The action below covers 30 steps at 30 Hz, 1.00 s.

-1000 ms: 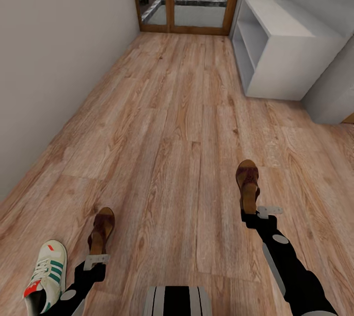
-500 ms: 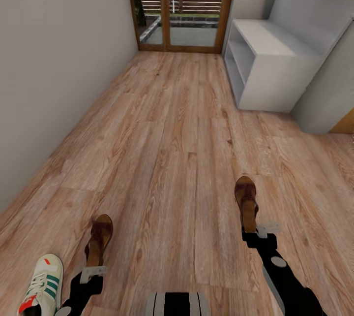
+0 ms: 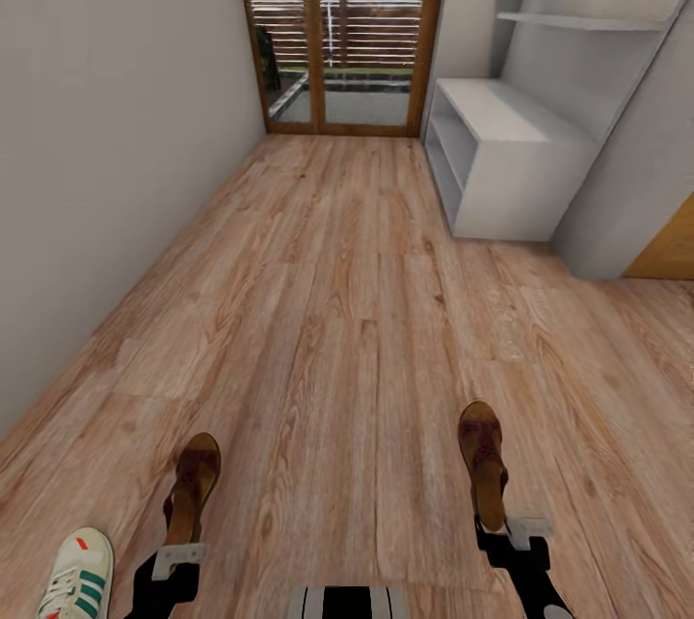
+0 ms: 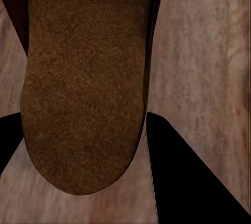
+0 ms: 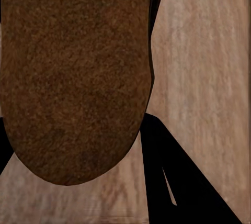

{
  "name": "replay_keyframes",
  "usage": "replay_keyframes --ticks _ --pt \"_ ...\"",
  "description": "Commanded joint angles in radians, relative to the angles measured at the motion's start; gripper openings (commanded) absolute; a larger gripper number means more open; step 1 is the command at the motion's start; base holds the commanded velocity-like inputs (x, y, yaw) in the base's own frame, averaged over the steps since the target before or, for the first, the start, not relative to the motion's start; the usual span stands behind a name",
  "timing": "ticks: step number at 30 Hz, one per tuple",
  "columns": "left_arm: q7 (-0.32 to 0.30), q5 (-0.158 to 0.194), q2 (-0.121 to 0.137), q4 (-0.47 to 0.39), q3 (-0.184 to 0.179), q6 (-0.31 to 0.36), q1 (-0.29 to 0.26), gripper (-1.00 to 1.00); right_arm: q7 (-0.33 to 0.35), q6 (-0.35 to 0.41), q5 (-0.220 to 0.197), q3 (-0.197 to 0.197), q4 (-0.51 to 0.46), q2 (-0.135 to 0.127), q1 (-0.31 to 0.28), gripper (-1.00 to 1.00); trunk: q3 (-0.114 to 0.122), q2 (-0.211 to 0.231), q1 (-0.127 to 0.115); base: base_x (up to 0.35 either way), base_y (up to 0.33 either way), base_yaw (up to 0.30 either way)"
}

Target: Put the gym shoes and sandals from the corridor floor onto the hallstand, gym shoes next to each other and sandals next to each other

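Both dark brown sandals are held up over the corridor floor [image 3: 337, 330], each by its heel end. My left gripper [image 3: 179, 558] is shut on the left sandal [image 3: 191, 484], whose tan footbed [image 4: 83, 88] lies between the black fingers [image 4: 178, 177]. My right gripper [image 3: 508, 532] is shut on the right sandal [image 3: 482, 460], whose footbed [image 5: 73, 77] sits against a black finger [image 5: 167, 182]. One white gym shoe [image 3: 77, 580] with green stripes lies on the floor at the lower left, beside my left arm. The white-grey hallstand [image 3: 501, 166] stands ahead on the right, against the wall.
A plain wall [image 3: 106, 166] runs along the left side. A wood-framed glass door [image 3: 333, 40] closes the far end of the corridor. A grey panel [image 3: 627, 175] and floating shelves [image 3: 578, 19] rise beside the hallstand. Open wood floor stretches between me and the rack.
The whole picture has shifted downward as the camera tilted up, bringing more of the hallstand and door into view. Both grippers still hold their sandals.
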Motion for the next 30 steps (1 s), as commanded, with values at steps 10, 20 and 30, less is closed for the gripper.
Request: replay_keyframes --ticks 10,20,30 --pt "-0.004 -0.011 -0.005 0.002 0.010 -0.048 0.053 -1.00 -0.001 -0.071 0.003 -0.004 0.156 0.007 -0.001 -1.00 0.054 0.002 -0.005 0.000 0.000 -0.077" --pt "-0.004 0.007 -0.003 0.005 0.011 -0.049 0.057 -1.00 -0.002 -0.072 0.000 -0.005 0.179 0.009 -0.001 -1.00 0.105 0.038 -0.026 0.000 0.000 -0.076" --pt "-0.004 0.009 -0.003 0.005 0.011 -0.050 0.057 -1.00 -0.004 -0.072 0.000 -0.005 0.179 0.009 -0.001 -1.00 0.151 0.108 -0.064 0.000 0.000 -0.042"
